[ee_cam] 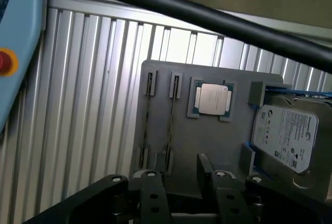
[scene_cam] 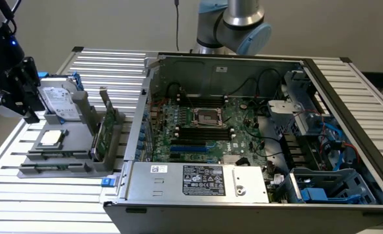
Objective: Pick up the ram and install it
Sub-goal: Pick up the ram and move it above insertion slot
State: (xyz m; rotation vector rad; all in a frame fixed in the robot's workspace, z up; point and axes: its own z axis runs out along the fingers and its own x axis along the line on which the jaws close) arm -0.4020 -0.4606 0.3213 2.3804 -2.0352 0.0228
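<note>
The ram [ee_cam: 148, 125] edge-on in a tray slot, hard to make out.
It stands beside the CPU [ee_cam: 211, 99] on the tray [ee_cam: 207, 141], lower left of the exterior view. The gripper [ee_cam: 184, 180] hangs above the tray, fingers apart and holding nothing.

White printed labels on the hard drive [ee_cam: 285, 136] and the power supply [scene_cam: 204, 179], their print too small to read

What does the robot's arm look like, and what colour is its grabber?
The arm is a round, silver-grey tube with a light blue cap on its joint. The gripper is black and blocky, with two flat black fingers and small shiny silver screws set in it.
</note>
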